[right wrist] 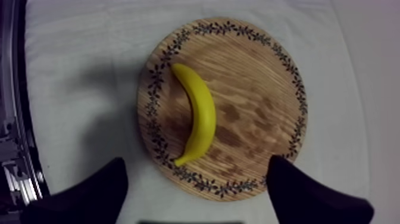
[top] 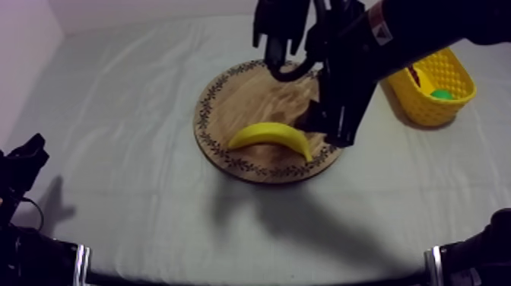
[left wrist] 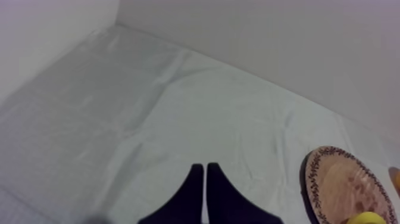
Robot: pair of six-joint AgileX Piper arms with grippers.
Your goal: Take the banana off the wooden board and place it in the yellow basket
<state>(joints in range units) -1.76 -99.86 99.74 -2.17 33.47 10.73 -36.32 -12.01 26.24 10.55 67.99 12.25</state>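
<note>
L gripper (left wrist: 205,190) low at near left, fingers clenched together, R arm (top: 395,38) angled down from far right, R gripper (right wrist: 195,171) spread wide, empty, over banana (right wrist: 199,116) on wooden board (right wrist: 256,89).

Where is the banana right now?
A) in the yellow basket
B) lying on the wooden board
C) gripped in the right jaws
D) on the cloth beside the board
B: the banana lies flat on the wooden board, with the right jaws open over the board and holding nothing.
</note>
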